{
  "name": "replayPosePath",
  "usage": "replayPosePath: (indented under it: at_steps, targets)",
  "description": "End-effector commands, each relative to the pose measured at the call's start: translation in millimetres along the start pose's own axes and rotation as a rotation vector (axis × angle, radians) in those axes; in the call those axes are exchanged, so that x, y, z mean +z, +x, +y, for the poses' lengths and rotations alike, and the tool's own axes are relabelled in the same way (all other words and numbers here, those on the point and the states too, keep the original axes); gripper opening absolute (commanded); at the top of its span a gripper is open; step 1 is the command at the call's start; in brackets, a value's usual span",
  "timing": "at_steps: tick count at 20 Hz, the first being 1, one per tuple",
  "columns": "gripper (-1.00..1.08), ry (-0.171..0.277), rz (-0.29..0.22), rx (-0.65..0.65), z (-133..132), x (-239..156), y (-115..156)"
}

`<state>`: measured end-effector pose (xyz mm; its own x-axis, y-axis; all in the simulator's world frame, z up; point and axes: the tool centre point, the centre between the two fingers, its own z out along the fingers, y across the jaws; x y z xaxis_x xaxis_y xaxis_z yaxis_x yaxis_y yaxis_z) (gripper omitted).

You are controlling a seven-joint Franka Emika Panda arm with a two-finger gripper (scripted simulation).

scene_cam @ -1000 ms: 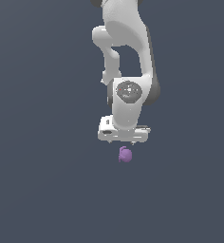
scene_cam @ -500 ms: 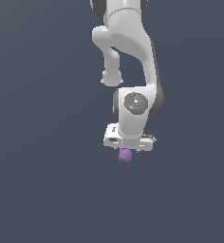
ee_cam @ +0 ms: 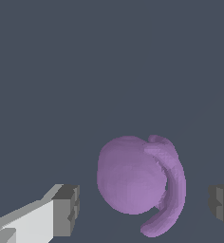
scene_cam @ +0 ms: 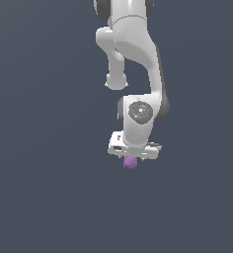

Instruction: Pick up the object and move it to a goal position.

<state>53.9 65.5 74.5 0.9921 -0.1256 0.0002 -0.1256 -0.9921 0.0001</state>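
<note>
The white arm reaches straight down, its end effector (scene_cam: 132, 159) low over the purple object (scene_cam: 131, 162) on the grey worktop (scene_cam: 44, 197). Seen from the wrist, the fingers (ee_cam: 66, 209) stand apart with clear gaps either side of the round blob (ee_cam: 133, 182), whose curved handle-like ridge wraps one side.

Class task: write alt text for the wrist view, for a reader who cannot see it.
A rounded purple lumpy object with a curved ridge on one side sits between the open claw's two dark-tipped white fingers, untouched by either. Plain dark grey ground fills the rest.
</note>
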Motion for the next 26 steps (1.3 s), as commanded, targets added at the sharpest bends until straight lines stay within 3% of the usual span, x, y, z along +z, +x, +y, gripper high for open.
replayPosePath:
  at_steps: [1,10,11,26]
  targets:
    - [1.00,0.000,-0.001,0.001,0,14,-1]
    - [1.00,0.000,0.000,0.003,-1,35,1]
    - [-1.00,0.000,0.000,0.003,-1,35,1]
    - [-1.00,0.000,0.000,0.003,10,33,4]
